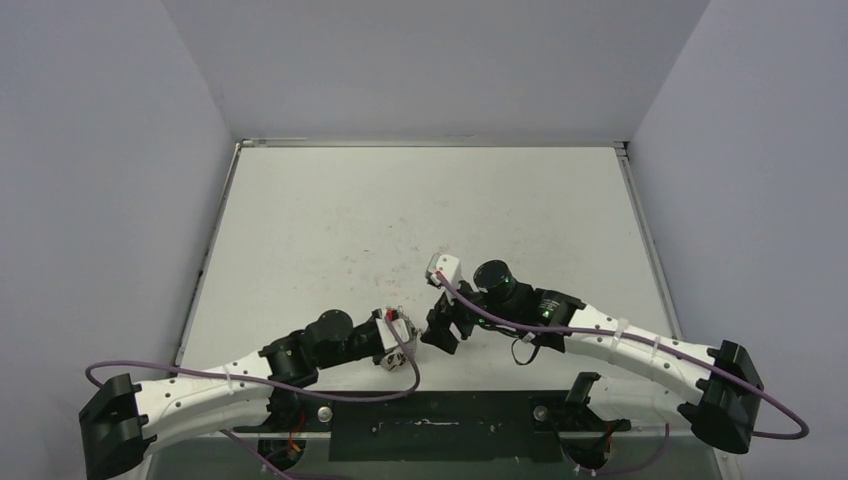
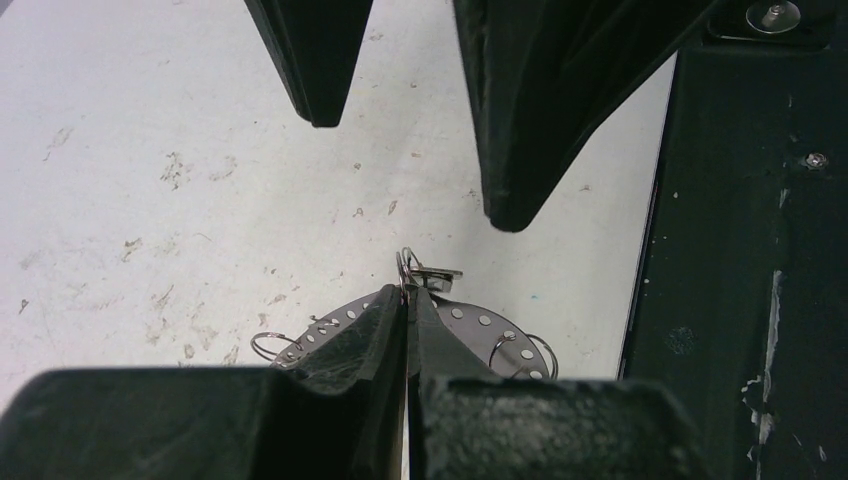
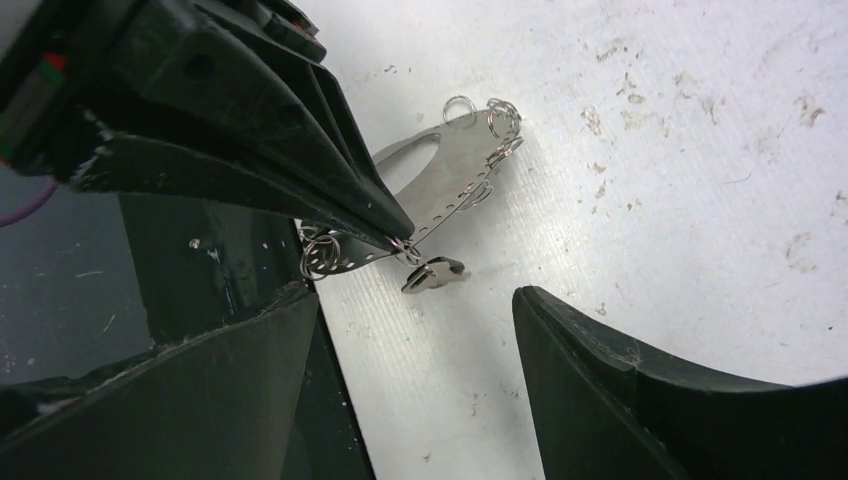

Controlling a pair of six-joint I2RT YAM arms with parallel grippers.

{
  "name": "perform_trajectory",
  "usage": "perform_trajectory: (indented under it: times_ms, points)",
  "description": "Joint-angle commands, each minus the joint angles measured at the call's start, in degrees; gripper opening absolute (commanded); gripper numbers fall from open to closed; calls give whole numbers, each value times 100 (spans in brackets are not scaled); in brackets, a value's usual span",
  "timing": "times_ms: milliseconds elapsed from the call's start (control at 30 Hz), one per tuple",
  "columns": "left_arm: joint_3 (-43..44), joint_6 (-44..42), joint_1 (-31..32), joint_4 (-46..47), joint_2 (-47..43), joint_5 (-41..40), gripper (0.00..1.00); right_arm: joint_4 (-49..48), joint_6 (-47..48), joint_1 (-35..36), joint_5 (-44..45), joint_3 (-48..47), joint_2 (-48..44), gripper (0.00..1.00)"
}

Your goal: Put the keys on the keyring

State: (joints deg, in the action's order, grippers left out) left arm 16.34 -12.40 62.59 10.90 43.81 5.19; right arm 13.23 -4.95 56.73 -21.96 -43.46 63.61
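My left gripper (image 2: 408, 292) is shut on the keyring (image 2: 470, 325), a thin silvery oval band punched with holes and hung with several tiny rings. It grips the band's edge low over the table. A small silver key (image 2: 437, 271) sticks out just past its fingertips, against a tiny ring there; whether it is threaded on I cannot tell. In the right wrist view the keyring (image 3: 445, 175) stretches away from the left fingers (image 3: 330, 180), with the key (image 3: 432, 273) below their tips. My right gripper (image 3: 412, 300) is open, with nothing between its fingers, a short way from the key. From above, both grippers (image 1: 412, 338) (image 1: 441, 330) meet near the front edge.
The dark base plate (image 2: 740, 250) runs along the near table edge right beside the keyring. The white tabletop (image 1: 420, 210) is scuffed and walled at the back and on both sides. Purple cables (image 1: 470, 310) trail along both arms.
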Motion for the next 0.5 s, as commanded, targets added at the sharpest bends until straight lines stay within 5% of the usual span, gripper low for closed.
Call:
perform_trajectory:
  times_ms: [0, 467]
  points:
    - [171, 72, 8, -9, -254, 69, 0, -453, 206, 31, -201, 152, -484, 73]
    - [-146, 84, 12, -80, -1133, 673, 0, -2149, 1698, 32, -1329, 1059, -577, 62]
